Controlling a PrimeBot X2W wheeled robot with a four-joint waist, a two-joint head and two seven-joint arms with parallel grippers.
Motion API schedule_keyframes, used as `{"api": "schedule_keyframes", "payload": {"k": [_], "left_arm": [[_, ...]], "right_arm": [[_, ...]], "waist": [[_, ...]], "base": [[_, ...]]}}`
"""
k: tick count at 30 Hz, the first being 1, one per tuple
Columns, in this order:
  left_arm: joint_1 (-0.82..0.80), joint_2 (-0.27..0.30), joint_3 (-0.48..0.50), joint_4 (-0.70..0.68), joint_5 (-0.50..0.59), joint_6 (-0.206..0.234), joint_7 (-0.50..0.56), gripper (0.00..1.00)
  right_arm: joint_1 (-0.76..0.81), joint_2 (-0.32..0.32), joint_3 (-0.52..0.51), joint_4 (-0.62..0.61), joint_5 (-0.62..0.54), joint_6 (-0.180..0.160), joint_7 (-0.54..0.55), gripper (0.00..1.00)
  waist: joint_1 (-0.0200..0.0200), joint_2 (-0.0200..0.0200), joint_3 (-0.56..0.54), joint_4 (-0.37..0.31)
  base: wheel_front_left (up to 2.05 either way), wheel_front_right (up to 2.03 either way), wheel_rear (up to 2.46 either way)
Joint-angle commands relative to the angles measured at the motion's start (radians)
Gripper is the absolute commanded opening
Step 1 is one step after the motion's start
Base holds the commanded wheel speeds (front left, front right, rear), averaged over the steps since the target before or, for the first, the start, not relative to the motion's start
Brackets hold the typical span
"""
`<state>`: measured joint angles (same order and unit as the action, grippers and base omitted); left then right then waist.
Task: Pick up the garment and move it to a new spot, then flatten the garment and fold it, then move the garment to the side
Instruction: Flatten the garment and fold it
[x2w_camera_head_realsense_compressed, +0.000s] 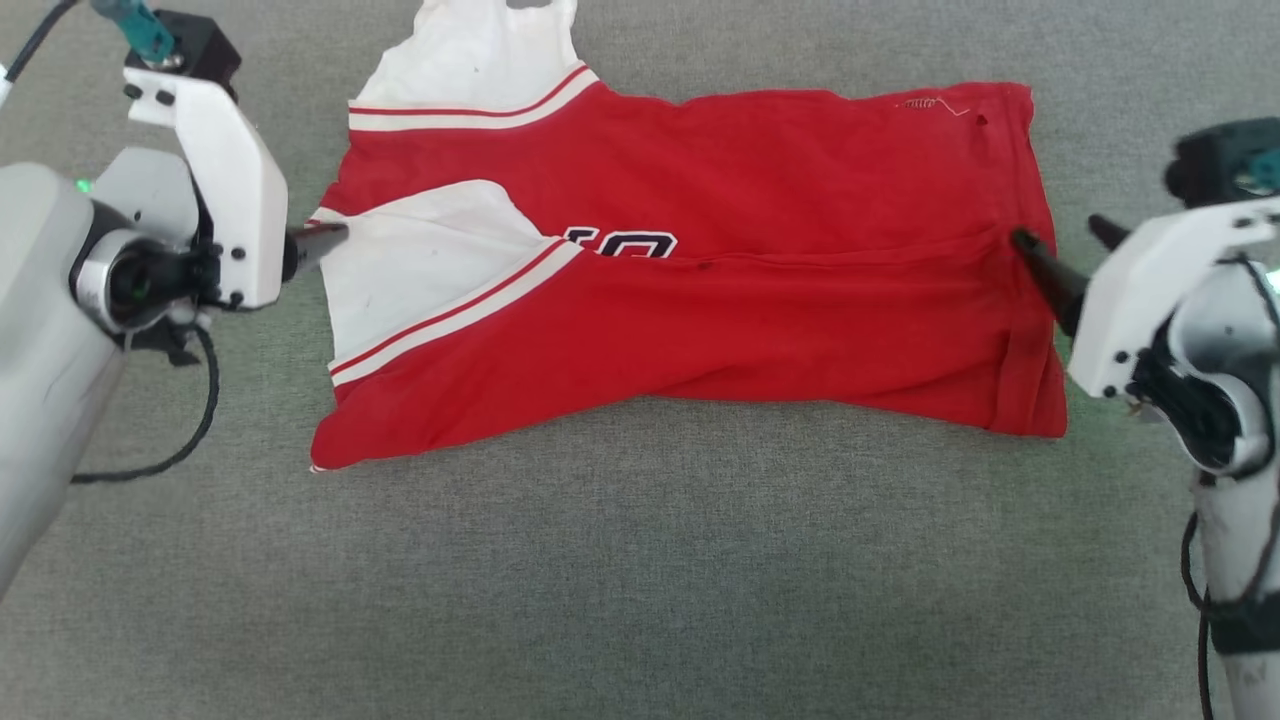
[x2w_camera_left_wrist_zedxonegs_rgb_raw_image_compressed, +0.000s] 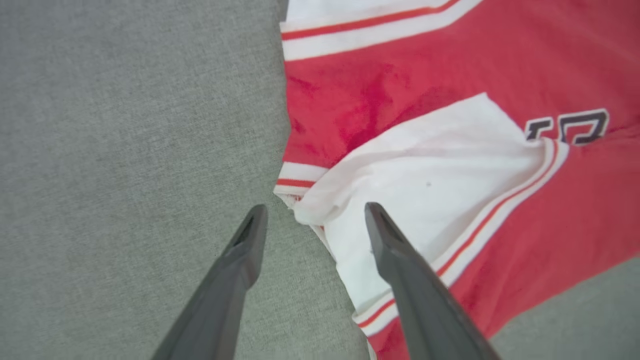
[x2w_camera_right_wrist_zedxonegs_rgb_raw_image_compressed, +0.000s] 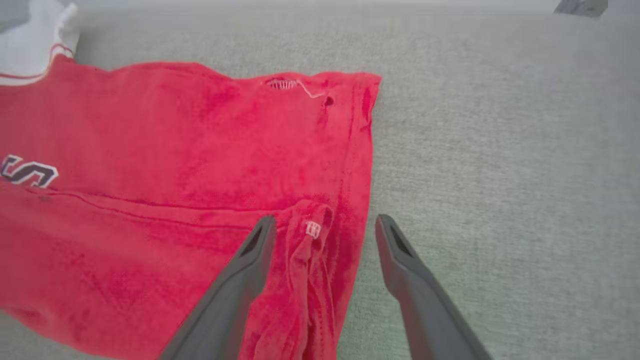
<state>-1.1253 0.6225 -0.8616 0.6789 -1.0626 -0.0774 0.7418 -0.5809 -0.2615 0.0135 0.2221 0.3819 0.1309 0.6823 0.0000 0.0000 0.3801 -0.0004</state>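
Garment (x2w_camera_head_realsense_compressed: 760, 300): lies spread on the grey surface (x2w_camera_head_realsense_compressed: 640, 580), mid head view, long axis running left to right. The near half appears folded up over the far half. A fold edge crosses the middle and cuts through the dark lettering (x2w_camera_head_realsense_compressed: 620, 243). One white sleeve (x2w_camera_head_realsense_compressed: 430, 260) lies on top at the left end.

Left fingers (x2w_camera_head_realsense_compressed: 315, 245): spread apart, holding nothing. In the left wrist view they straddle the sleeve's outer corner, one over bare surface and the other over white cloth. Contact with the cloth cannot be told.

Right fingers (x2w_camera_head_realsense_compressed: 1040, 265): also spread and empty. In the right wrist view one is over red cloth just inside the hem (x2w_camera_right_wrist_zedxonegs_rgb_raw_image_compressed: 357, 165) and the other over bare surface, with a puckered bit of fold between them.

Handling (judgement):
- Thin knit, light and limp, with no stiffness of its own. It will sag from any pinch point.
- The stacked layers may slide apart if only the top one is caught.
- Not fragile, but a small hole (x2w_camera_right_wrist_zedxonegs_rgb_raw_image_compressed: 327, 101) with a loose thread sits near the far right corner. Keep the tips off it.

Hold (judgement): pinch both layers at the two ends, at the hem and the sleeve trim, where doubled cloth gives more bite. Lifting both ends together should keep the fold.
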Motion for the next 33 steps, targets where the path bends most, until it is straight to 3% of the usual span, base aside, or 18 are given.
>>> {"api": "schedule_keyframes", "payload": {"k": [1, 11, 12, 18, 23, 28, 29, 30, 33], "left_arm": [[0.038, 0.025, 0.005, -0.042, -0.019, 0.025, 0.020, 1.00], [0.241, 0.183, 0.023, -0.406, -0.084, 0.203, 0.085, 1.00], [0.241, 0.183, 0.023, -0.406, -0.084, 0.203, 0.085, 1.00], [0.357, 0.250, 0.039, -0.537, -0.117, 0.311, 0.076, 1.00], [0.415, 0.253, 0.054, -0.525, -0.142, 0.351, 0.036, 1.00], [0.453, 0.214, 0.048, -0.466, -0.169, 0.341, 0.027, 1.00], [0.460, 0.205, 0.042, -0.456, -0.180, 0.338, 0.040, 0.82], [0.463, 0.200, 0.038, -0.448, -0.189, 0.336, 0.050, 0.00], [0.466, 0.180, 0.033, -0.438, -0.205, 0.338, 0.066, 0.00]], "right_arm": [[0.032, 0.022, -0.032, -0.050, -0.013, 0.000, -0.029, 1.00], [0.163, 0.127, -0.160, -0.326, -0.080, 0.000, -0.222, 1.00], [0.163, 0.127, -0.160, -0.326, -0.080, 0.000, -0.222, 1.00], [0.220, 0.174, -0.201, -0.407, -0.095, 0.000, -0.336, 1.00], [0.268, 0.200, -0.215, -0.430, -0.085, 0.000, -0.374, 1.00], [0.320, 0.210, -0.199, -0.410, -0.059, 0.000, -0.311, 1.00], [0.330, 0.211, -0.186, -0.404, -0.053, 0.000, -0.283, 1.00], [0.337, 0.211, -0.187, -0.399, -0.046, 0.000, -0.255, 1.00], [0.358, 0.211, -0.157, -0.385, -0.037, 0.000, -0.148, 1.00]], "waist": [[0.0000, 0.0000, -0.005, 0.002], [0.0000, 0.0000, -0.006, -0.014], [0.0000, 0.0000, -0.006, -0.014], [0.0000, 0.0000, 0.005, -0.042], [0.0000, 0.0000, 0.016, -0.066], [0.0000, 0.0000, 0.021, -0.081], [0.0000, 0.0000, 0.021, -0.081], [0.0000, 0.0000, 0.021, -0.082], [0.0000, 0.0000, 0.018, -0.077]], "base": [[0.00, 0.00, 0.00], [0.00, 0.00, 0.00], [0.00, 0.00, 0.00], [0.00, 0.00, 0.00], [0.00, 0.00, 0.00], [0.00, 0.00, 0.00], [0.00, 0.00, 0.00], [0.00, 0.00, 0.00], [0.00, 0.00, 0.00]]}}
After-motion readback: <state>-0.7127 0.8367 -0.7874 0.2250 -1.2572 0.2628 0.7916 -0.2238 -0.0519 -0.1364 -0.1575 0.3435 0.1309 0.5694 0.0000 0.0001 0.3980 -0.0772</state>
